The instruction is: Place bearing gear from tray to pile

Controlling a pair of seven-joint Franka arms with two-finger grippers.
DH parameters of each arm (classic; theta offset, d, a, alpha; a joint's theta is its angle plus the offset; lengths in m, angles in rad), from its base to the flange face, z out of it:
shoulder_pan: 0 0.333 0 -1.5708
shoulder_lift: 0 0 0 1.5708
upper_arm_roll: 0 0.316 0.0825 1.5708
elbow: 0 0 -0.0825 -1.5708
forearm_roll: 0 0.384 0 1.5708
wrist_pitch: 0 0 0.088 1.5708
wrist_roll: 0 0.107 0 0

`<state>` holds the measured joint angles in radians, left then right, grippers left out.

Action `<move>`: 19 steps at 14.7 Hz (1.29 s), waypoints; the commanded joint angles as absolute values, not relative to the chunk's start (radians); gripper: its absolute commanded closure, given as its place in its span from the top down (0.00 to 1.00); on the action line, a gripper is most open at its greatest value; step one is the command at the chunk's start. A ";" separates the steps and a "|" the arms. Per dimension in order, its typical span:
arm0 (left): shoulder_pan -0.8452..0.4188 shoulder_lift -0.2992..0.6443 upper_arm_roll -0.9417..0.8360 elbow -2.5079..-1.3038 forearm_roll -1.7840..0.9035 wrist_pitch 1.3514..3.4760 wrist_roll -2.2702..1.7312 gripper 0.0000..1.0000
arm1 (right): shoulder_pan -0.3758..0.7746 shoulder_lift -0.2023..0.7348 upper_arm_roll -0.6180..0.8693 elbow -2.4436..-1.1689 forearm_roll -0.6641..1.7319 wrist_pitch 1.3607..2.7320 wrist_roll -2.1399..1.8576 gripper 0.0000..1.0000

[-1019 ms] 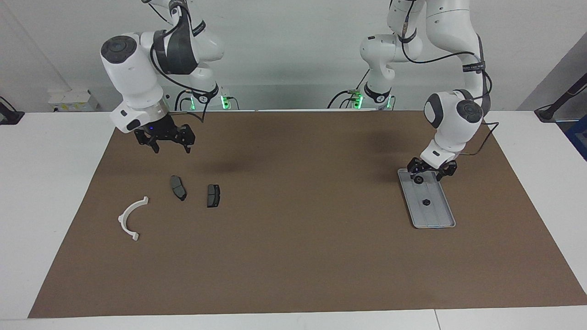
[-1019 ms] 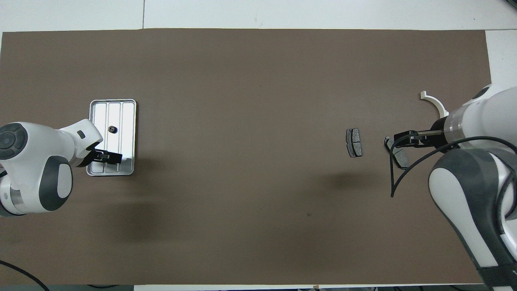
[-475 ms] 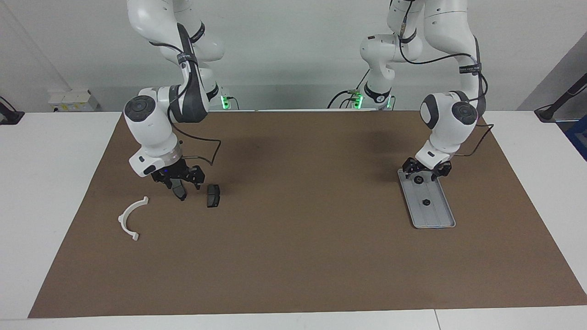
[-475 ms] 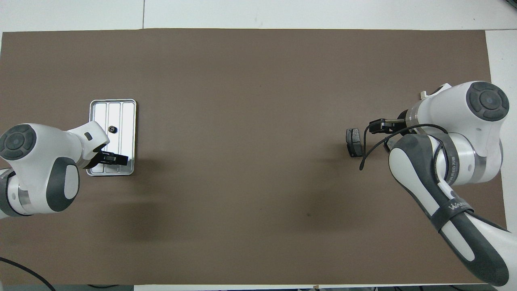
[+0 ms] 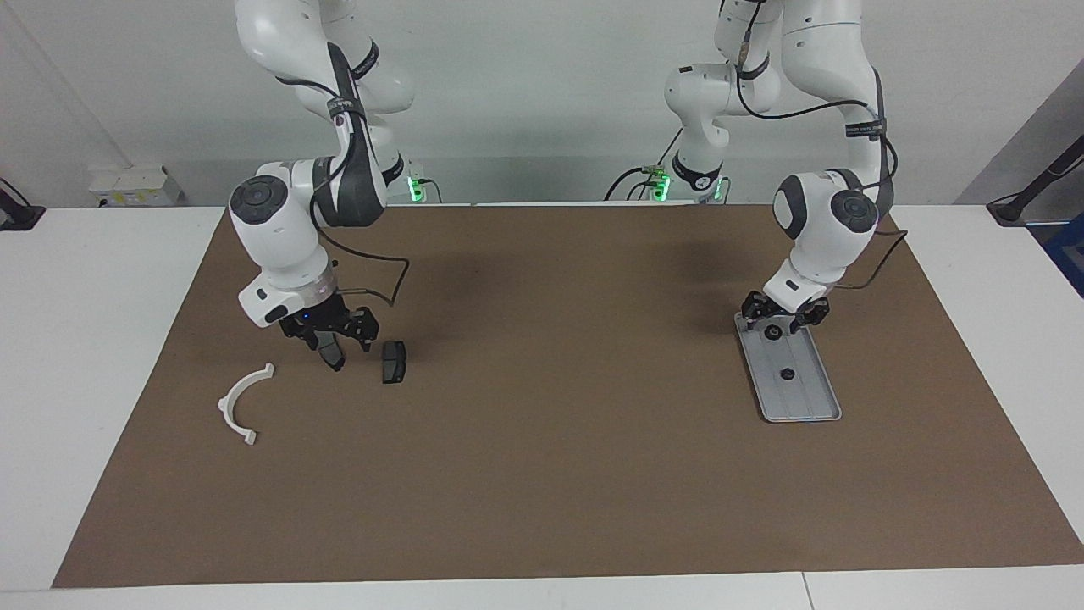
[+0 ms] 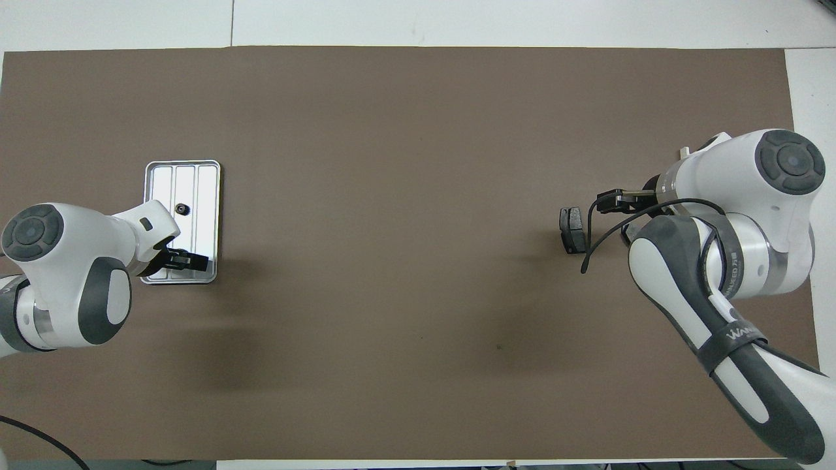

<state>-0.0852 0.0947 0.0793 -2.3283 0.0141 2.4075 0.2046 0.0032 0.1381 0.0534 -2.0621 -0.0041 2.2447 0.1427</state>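
The silver tray (image 5: 815, 396) lies at the left arm's end of the table and also shows in the overhead view (image 6: 204, 186). One small dark bearing gear (image 5: 787, 373) sits mid-tray and shows in the overhead view (image 6: 181, 209). A second dark round gear (image 5: 772, 332) sits at the tray's end nearer the robots. My left gripper (image 5: 781, 320) is low over it, fingers apart on either side. The pile lies at the right arm's end: a white half-ring bracket (image 5: 241, 407) and two dark brake pads (image 5: 393, 362). My right gripper (image 5: 330, 335) is open, well above the table near the other pad (image 5: 332, 356).
A brown mat (image 5: 550, 440) covers most of the white table. In the overhead view the right arm (image 6: 731, 228) hides most of the bracket and one pad. The left gripper (image 6: 188, 261) covers the tray's nearer end there.
The right gripper came down from above the mat to a hand's height above the table, near the brake pad, then held. The left gripper shifted slightly toward the right arm's end over the tray's nearer end.
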 commanded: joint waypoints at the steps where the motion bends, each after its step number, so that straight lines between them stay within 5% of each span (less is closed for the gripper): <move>1: -0.094 0.092 0.087 -2.355 -0.003 2.447 0.207 0.93 | 0.002 0.130 0.061 -2.060 0.012 2.246 0.155 1.00; 3: -0.094 0.092 0.087 -2.355 -0.006 2.448 0.207 0.83 | 0.002 0.132 0.061 -2.059 0.012 2.246 0.155 1.00; 9: -0.094 0.095 0.087 -2.341 -0.041 2.441 0.202 0.00 | 0.002 0.132 0.061 -2.060 0.012 2.252 0.153 1.00; 19: -0.158 0.087 0.083 -1.936 -0.133 1.976 0.033 0.00 | -0.002 0.132 0.061 -2.057 0.012 2.249 0.147 1.00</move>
